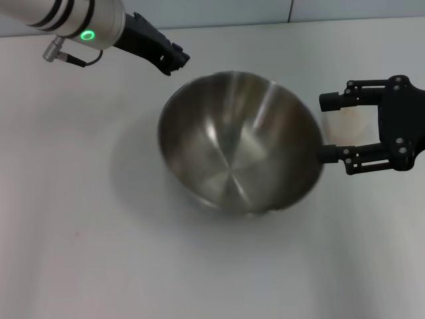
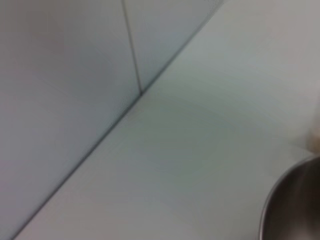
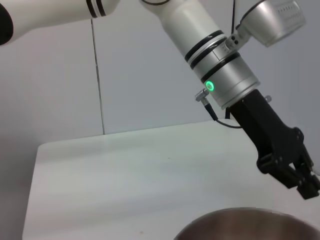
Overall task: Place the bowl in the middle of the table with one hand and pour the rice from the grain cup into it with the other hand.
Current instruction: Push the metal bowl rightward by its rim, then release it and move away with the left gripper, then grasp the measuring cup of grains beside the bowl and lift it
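The steel bowl [image 1: 240, 141] stands near the middle of the white table [image 1: 80, 199], and nothing shows inside it. Its rim also shows in the left wrist view [image 2: 295, 205] and the right wrist view [image 3: 250, 225]. My left gripper [image 1: 175, 60] hovers just beyond the bowl's far left rim, apart from it; it also shows in the right wrist view [image 3: 300, 175]. My right gripper [image 1: 324, 128] is open at the bowl's right side. Its fingers [image 1: 345, 98] are high above the clear grain cup [image 1: 346, 123], which holds pale rice [image 1: 349, 127].
A grey wall [image 1: 265, 10] runs along the table's far edge. The wall and its vertical seam also show in the left wrist view [image 2: 132, 50]. Bare tabletop lies in front of the bowl and to its left.
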Motion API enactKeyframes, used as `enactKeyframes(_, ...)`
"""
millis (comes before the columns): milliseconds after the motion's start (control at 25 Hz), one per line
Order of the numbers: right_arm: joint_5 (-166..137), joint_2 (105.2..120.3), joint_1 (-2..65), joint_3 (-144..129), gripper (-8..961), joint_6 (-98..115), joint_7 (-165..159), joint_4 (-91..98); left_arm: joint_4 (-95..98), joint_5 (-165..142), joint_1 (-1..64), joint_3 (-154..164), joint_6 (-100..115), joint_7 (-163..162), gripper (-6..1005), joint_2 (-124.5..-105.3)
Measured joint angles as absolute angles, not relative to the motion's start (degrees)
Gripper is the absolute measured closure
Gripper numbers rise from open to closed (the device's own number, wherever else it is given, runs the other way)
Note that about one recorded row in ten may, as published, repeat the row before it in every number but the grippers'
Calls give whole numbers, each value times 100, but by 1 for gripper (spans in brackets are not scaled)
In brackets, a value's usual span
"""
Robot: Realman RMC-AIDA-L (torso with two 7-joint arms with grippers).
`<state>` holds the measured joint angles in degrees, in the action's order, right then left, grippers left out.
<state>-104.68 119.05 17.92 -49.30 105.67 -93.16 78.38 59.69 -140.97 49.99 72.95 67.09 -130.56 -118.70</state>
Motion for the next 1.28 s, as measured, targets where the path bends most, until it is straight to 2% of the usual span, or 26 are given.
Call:
enactKeyframes(240,-10468,11901,1781,-4930,179,10564,-9316,7859,6095,-13553,4878,6626,6839,-12854,810,-11839)
enactKeyframes(440,-10470,11900,1781,-4927,179,10564,-9316,7865,6241,-12757,4466,6347,6812,-12279,772,-11833)
enactKeyframes(640,-10494,11900,1808,-4921,180,10564,-9316,7877,6378,-12199,4117,6286,6819,-12062,569,-11832)
enactKeyframes(960,-10533,11895,1828,-4909,180,10555,-9307,7884,6232,-10839,3646,5598,7440,-11699,367,-11807)
enactKeyframes(1200,-10566,11892,1828,-4886,180,10554,-9297,7886,5776,-9774,3440,4759,8253,-11045,153,-11674)
enactKeyframes(1280,-10567,11891,1823,-4870,179,10555,-9293,7897,5656,-9392,3257,4595,8638,-10673,155,-11657)
